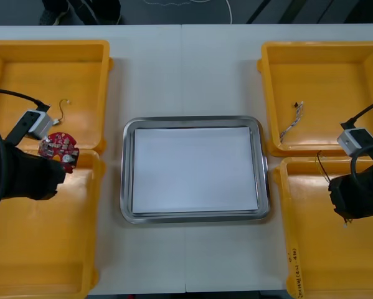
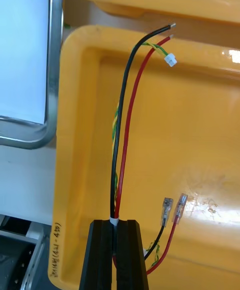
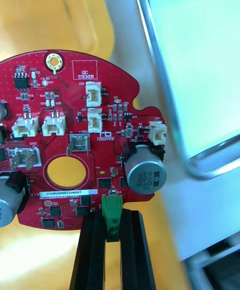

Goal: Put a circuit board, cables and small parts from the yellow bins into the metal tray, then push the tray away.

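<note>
Round red circuit board (image 3: pixel 75 135) — white connectors, silver capacitor — clamped at edge by left end effector (image 3: pixel 111 215); black and red cables (image 2: pixel 122 120) pinched by right end effector (image 2: pixel 115 226).

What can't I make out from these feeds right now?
Front view: the arm's bulk hides how the right gripper holds the cable.
Left wrist view: the edge cuts off part of the circuit board in the left gripper.
Front view: item in far left bin, too small to name.

Circuit board (image 3: pixel 75 140) cut off at edge; tiny thing (image 1: pixel 63 107) perhaps cable.
</note>
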